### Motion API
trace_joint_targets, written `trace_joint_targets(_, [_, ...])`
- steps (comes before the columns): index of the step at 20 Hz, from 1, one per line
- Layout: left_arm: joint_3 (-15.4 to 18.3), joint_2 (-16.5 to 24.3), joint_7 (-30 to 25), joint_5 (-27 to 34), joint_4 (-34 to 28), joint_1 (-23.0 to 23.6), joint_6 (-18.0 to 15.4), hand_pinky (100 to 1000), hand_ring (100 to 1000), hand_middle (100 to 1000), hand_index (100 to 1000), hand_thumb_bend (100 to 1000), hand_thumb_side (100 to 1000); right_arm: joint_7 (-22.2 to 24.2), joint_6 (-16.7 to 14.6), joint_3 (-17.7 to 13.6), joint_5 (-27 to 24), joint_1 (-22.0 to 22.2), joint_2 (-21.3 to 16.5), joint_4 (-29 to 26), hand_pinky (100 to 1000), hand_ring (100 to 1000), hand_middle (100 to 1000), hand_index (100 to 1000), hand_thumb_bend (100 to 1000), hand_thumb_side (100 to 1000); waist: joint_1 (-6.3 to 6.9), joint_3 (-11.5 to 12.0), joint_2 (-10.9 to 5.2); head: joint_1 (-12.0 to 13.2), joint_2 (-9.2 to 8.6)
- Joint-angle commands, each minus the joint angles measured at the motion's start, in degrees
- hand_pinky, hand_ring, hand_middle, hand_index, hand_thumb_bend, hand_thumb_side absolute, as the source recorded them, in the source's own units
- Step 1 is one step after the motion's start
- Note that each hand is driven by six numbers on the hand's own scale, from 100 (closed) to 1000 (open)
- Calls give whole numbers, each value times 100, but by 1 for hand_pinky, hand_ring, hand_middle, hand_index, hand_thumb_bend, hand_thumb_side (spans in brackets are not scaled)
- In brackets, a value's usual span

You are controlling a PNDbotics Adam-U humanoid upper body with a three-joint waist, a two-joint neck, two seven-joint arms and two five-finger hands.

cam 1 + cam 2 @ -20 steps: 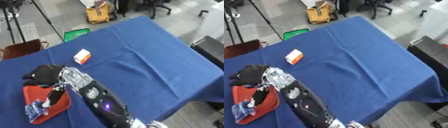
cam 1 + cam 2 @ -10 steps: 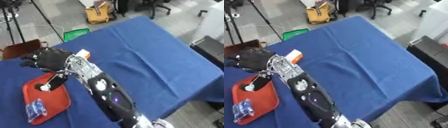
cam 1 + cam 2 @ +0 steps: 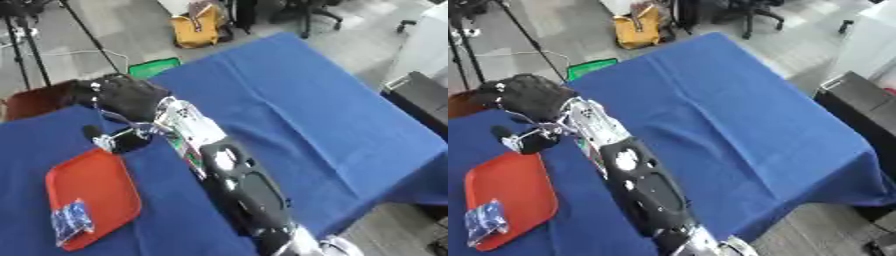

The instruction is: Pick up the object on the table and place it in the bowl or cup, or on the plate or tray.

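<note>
So the arm stretching up the middle comes in from the bottom edge a bit right of centre, which makes it the robot's right hand. It sits up over the far left part of the blue-covered tabletop, near the far edge. It's a black blob from this angle, with a thumb-like bit poking down and left toward the tray, and whether the fingers are curled or straight can't be told from these views; nothing visible in it either.

The red tray lies on the tabletop at the left, well below the hand. A small blue packet lies flat inside the tray near its near corner, so the task's thing is already in there. The packet looks crinkly with some white on it, can't make out more.

Behind the tabletop, on the floor, stand a yellow bag and a green box-like thing.
</note>
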Motion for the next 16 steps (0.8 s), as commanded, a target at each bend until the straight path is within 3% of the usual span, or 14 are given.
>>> trace_joint_targets(1, [46,45,17,-8,-106,-29,-6,728,839,786,937,634,979,-2,89,-30,-190,-68,-85,-203,739,747,824,906,100,361,2,0,-57,26,-52])
trace_joint_targets(12, [50,-41,43,-31,-91,-9,10,727,839,785,937,621,987,81,237,-116,-472,32,-345,-399,728,735,797,889,100,366,63,65,20,278,-22])
trace_joint_targets(16, [60,-174,67,-34,-70,-6,16,727,840,785,937,614,1000,100,335,-214,-676,187,-692,-560,714,711,769,876,100,383,155,209,100,672,66])
